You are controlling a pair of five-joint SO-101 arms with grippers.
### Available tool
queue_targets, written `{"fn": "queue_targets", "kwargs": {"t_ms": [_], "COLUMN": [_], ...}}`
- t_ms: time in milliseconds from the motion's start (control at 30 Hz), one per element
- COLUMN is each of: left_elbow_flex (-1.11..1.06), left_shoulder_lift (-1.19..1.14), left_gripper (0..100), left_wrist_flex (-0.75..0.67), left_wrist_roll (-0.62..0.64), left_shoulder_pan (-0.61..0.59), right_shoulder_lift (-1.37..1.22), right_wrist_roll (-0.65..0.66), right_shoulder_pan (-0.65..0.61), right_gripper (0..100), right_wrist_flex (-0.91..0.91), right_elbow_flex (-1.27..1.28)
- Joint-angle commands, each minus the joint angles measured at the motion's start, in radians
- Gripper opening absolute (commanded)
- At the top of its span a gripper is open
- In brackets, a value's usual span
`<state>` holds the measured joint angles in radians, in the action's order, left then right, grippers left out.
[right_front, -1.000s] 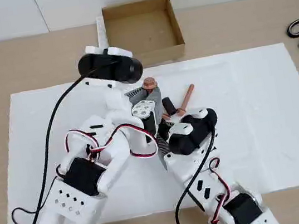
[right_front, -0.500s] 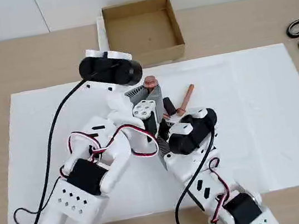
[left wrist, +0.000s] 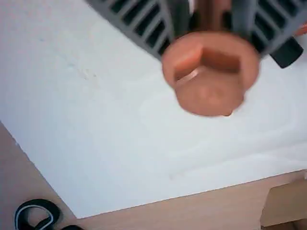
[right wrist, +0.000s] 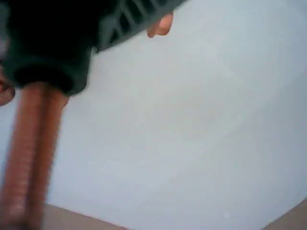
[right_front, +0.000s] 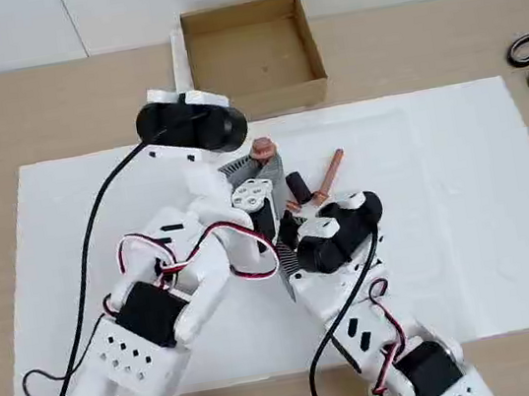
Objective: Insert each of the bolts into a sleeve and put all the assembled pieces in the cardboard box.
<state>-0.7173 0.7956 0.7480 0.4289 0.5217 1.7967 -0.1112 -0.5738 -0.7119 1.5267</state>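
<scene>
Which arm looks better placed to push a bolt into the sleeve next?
Left, probably. The left gripper is shut on a bolt, close beside the black sleeve, which sits at the right gripper.

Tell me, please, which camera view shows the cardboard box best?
The high view: the whole cardboard box sits open on the table, its floor and all four walls visible. The left wrist view catches just a corner of the box.
</scene>
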Motion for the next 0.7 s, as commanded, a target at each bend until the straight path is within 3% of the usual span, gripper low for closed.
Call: {"fn": "queue_targets", "kwargs": {"t_ms": [0,667], "left_elbow_flex": [0.010,-0.001], "left_shoulder_lift": [0.021,0.078], "left_gripper": [1,1], "left_wrist_flex": [0.012,0.098], "left_wrist_roll": [0.009,0.003], "left_shoulder_pan": [0.011,0.043], "right_shoulder_lift": [0.016,0.016], "right_wrist_roll": [-0.011,-0.011], "right_shoulder_pan": [-0.005,-0.005], "right_gripper": [0.6,0.4], "right_wrist_flex": [0.027,0.027], "right_elbow_flex": [-0.012,-0.012]}}
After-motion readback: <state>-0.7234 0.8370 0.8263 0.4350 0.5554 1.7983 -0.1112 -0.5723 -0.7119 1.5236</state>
